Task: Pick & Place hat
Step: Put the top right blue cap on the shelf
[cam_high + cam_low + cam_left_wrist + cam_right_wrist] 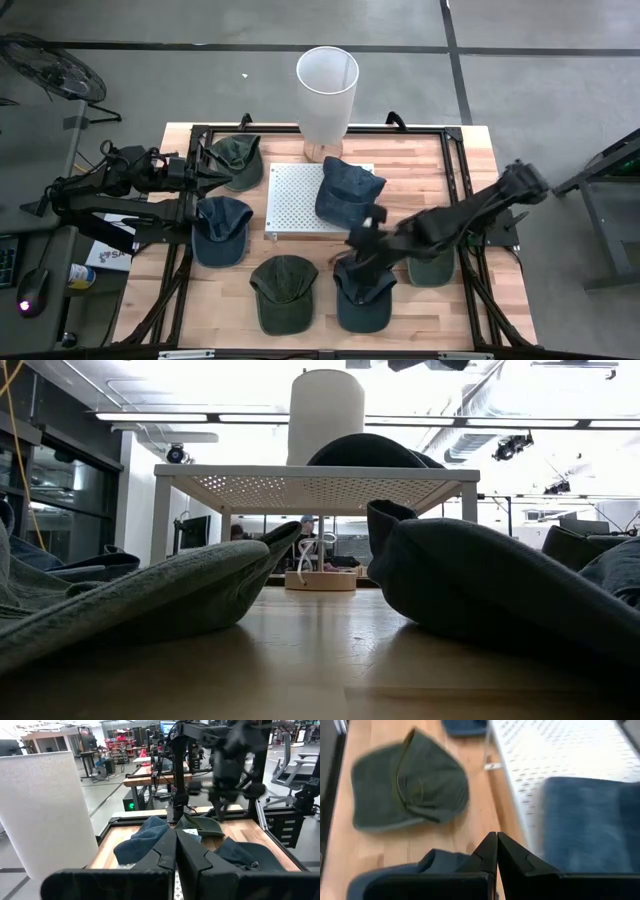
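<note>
High view: right gripper (366, 222) hangs over the table centre, fingers pressed together with nothing between them, just beside the blue hat (349, 190) lying on the white perforated platform (290, 198). Right wrist view confirms it: fingertips (496, 845) closed, that blue hat (592, 822) on the platform off to one side, a green hat (407, 782) flat on the wooden table (480, 810) beyond. Another blue hat (363, 290) sits directly under the right arm. Left gripper (222, 179) waits at the table's left edge, fingers closed and empty, between a green hat (236, 160) and a blue one (222, 228). A white cylinder (327, 90) stands behind the platform.
</note>
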{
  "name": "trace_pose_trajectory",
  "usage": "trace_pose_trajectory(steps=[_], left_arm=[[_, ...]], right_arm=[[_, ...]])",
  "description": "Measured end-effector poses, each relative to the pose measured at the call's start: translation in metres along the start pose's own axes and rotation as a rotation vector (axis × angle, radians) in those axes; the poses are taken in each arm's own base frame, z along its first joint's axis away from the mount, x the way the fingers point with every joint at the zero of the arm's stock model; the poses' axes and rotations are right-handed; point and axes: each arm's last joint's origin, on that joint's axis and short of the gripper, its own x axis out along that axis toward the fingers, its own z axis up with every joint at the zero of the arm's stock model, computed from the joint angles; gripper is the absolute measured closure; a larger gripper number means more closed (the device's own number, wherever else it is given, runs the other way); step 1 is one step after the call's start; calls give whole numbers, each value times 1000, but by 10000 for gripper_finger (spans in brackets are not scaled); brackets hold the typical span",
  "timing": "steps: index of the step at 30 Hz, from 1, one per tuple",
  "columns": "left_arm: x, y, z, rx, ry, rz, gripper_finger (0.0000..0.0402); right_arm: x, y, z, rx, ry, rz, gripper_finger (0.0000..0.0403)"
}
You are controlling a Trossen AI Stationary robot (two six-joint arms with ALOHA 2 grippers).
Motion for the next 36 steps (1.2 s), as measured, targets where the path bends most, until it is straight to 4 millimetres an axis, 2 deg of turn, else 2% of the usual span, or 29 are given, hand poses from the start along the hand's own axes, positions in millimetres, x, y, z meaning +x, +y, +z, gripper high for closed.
trace_pose_trajectory(steps=[4,11,17,25,36], left_arm=[[0,0,0,-3,0,0,399],[0,0,0,-4,0,1,399],[0,0,0,-6,0,1,399],[0,0,0,-6,1,1,399],[0,0,0,-16,4,-1,399]], right_arm=[[12,15,12,-78,57,-14,369],[17,22,33,-124,65,-140,278],[32,22,29,-165,84,-291,221],[52,25,17,-170,128,-405,211],[62,8,14,-104,179,-510,211]])
